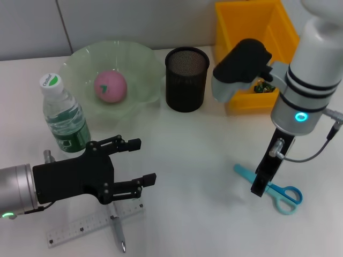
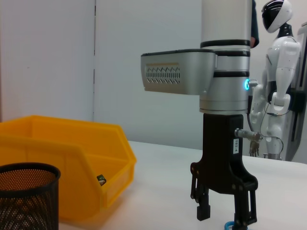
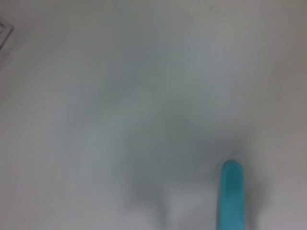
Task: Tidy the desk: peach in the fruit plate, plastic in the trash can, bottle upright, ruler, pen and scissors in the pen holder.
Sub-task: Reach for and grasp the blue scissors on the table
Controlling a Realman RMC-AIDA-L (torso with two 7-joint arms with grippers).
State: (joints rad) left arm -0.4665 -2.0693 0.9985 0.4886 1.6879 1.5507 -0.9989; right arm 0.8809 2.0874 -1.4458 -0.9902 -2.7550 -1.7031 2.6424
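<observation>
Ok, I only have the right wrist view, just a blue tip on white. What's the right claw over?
Observer: The right claw stands upright over the blue scissors on the table.
Operator: Open or shut?
Observer: Open; the left wrist view shows its fingers apart.
Operator: Where's the pen holder?
Observer: The black mesh pen holder stands between fruit plate and yellow bin; the left claw hovers open above ruler and pen.

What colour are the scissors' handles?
Light blue, teal-like; the scissors show best in the head view, under the right gripper.
</observation>
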